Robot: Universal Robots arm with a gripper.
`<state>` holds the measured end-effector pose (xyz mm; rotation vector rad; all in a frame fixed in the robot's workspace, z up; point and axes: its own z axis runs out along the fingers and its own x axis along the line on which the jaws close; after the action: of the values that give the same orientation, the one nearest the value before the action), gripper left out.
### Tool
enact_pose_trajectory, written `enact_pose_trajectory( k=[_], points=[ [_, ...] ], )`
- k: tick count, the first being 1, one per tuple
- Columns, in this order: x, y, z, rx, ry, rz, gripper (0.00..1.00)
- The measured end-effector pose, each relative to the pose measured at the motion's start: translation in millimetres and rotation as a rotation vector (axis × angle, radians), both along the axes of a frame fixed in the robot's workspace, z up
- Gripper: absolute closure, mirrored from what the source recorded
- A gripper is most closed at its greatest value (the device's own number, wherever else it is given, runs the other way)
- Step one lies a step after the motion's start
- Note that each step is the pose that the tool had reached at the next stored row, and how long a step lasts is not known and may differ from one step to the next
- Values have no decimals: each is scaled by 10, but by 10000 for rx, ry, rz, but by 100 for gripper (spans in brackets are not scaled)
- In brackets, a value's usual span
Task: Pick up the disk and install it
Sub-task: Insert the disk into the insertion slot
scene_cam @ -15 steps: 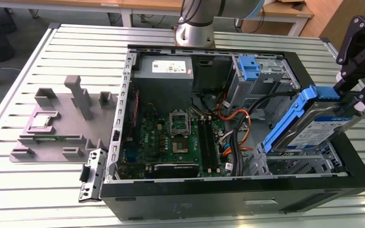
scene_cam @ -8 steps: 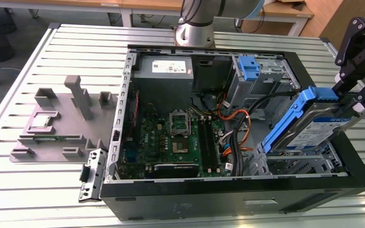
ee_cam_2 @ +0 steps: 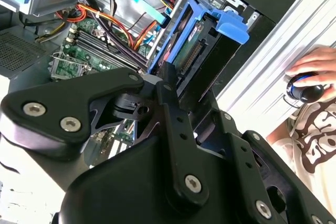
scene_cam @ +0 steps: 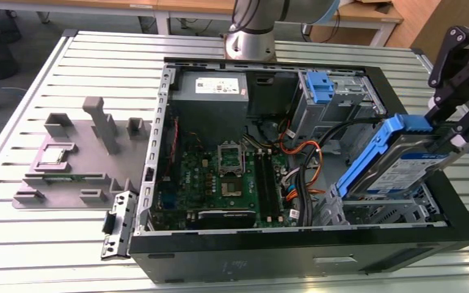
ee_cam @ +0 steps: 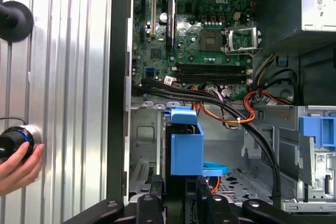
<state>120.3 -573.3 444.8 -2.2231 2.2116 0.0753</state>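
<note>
One flat silver metal disk (scene_cam: 393,165), framed by a bright blue plastic carrier and labelled white and blue, is pinched at its upper end by the one black gripper (scene_cam: 450,133). It is held tilted over the drive cage in the open black computer case (scene_cam: 300,250), at the exterior view's right. One separate upright blue plastic bracket (scene_cam: 320,85) is counted farther back. The gripper is cut off at the frame edge. One person's hand (ee_cam: 18,163) is partly seen.
</note>
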Motion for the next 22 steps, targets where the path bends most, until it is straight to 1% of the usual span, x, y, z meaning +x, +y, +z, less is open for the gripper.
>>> enact_pose_trajectory(
  k=[8,22],
  points=[
    [0,0,-96,1,0,0,65],
    [0,-4,-349,2,0,0,65]
  ],
)
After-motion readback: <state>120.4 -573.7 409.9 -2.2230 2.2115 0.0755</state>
